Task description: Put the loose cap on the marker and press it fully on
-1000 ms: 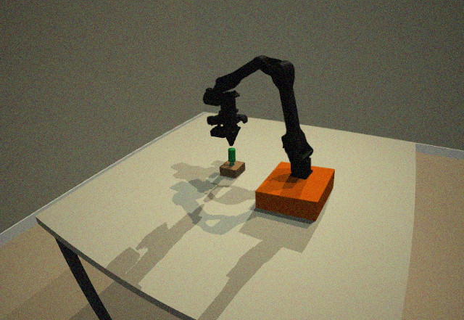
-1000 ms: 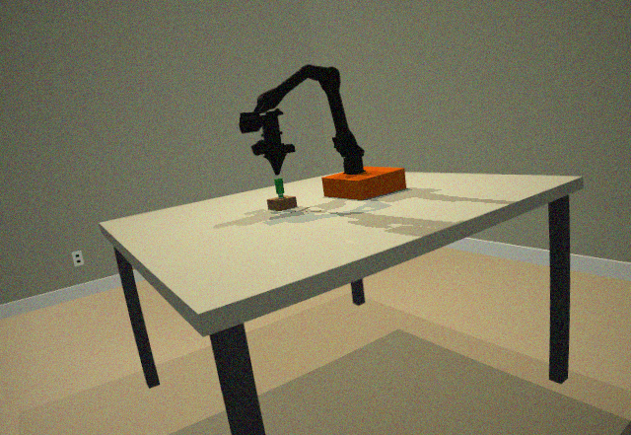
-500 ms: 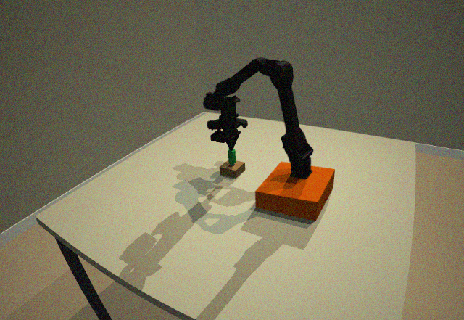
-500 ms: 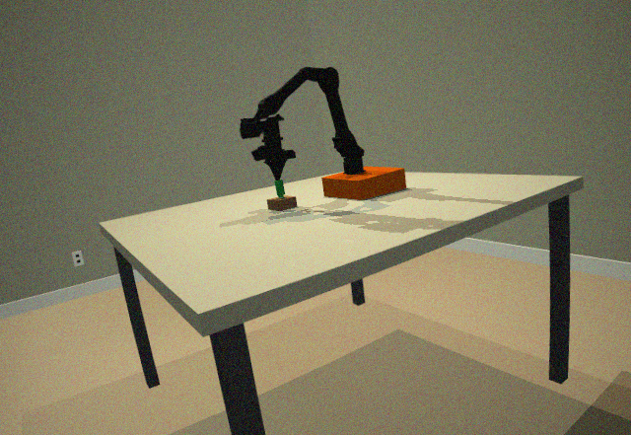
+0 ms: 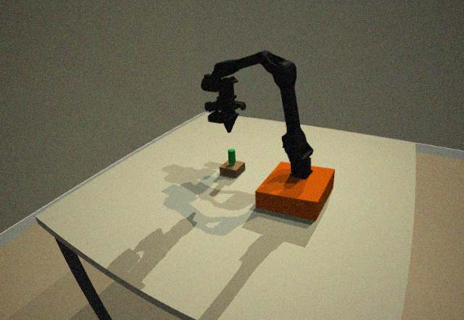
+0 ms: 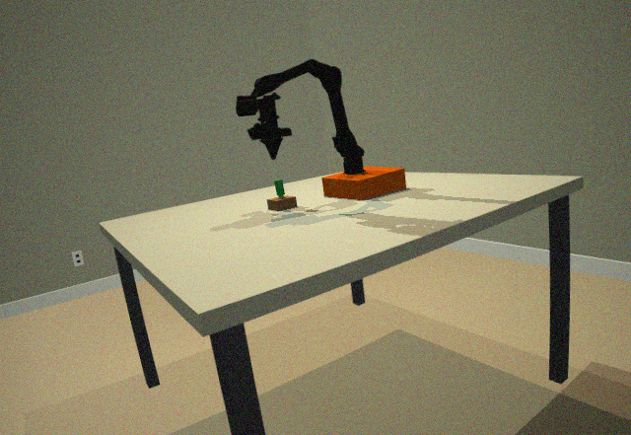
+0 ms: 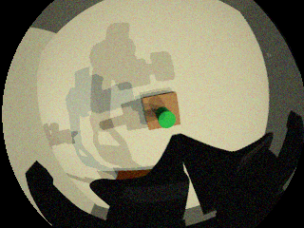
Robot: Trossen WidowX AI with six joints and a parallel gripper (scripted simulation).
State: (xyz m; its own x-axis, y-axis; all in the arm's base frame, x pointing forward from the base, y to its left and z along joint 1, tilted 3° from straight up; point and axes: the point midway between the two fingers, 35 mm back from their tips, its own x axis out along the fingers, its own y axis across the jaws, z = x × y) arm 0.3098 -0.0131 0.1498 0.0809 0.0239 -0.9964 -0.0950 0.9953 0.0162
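The green cap sits on top of the marker, which stands in the brown holder block. A short, narrower part shows between the cap and the block. How firmly the cap is seated cannot be told. My gripper is shut and empty. It points down and hangs above the cap, apart from it by a clear gap in the top and exterior views.
The arm rises from an orange base block, beside the holder block. Shadows of the arm lie across the pale table top.
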